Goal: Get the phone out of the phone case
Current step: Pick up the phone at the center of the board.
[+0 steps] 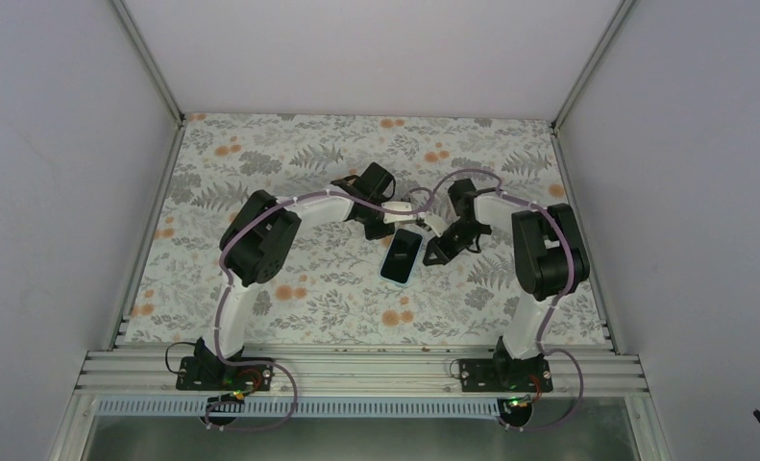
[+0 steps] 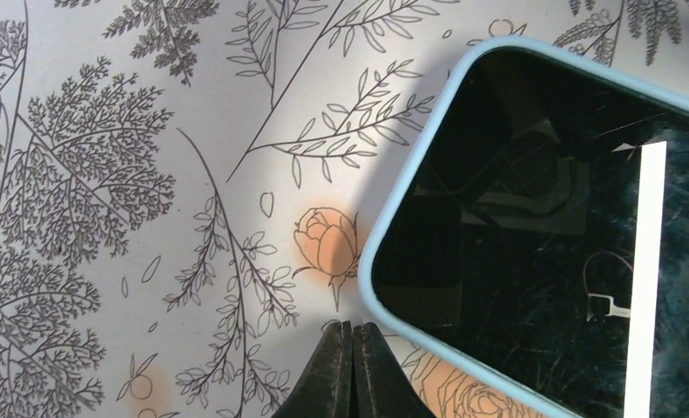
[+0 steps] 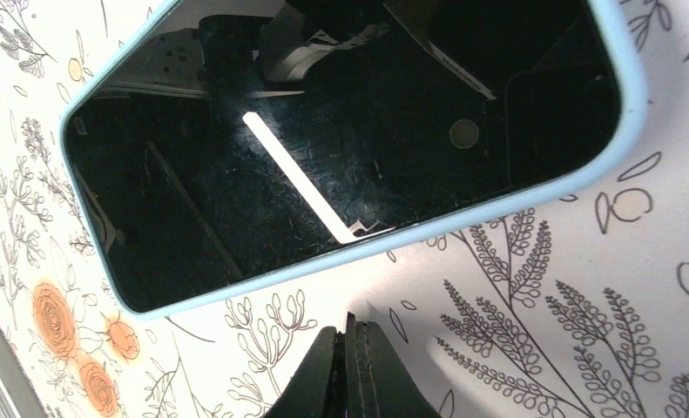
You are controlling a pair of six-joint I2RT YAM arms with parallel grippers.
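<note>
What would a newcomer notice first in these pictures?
A dark phone in a light blue case lies screen up at the middle of the flowered table. The left gripper and the right gripper are shut, one on each side of it, holding nothing.

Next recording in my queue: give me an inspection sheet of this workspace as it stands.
Surface: floral-print table cover, lying flat.
Job's things: phone screen up, seated in its light blue case, mid-table.
Clutter: nothing seen.
Grippers: left claw shut and empty, tips beside a corner of the case; right claw shut and empty, beside the case's long edge.
Cables: purple cables run along both arms.
Surroundings: white walls on three sides; metal rail at the near edge.
</note>
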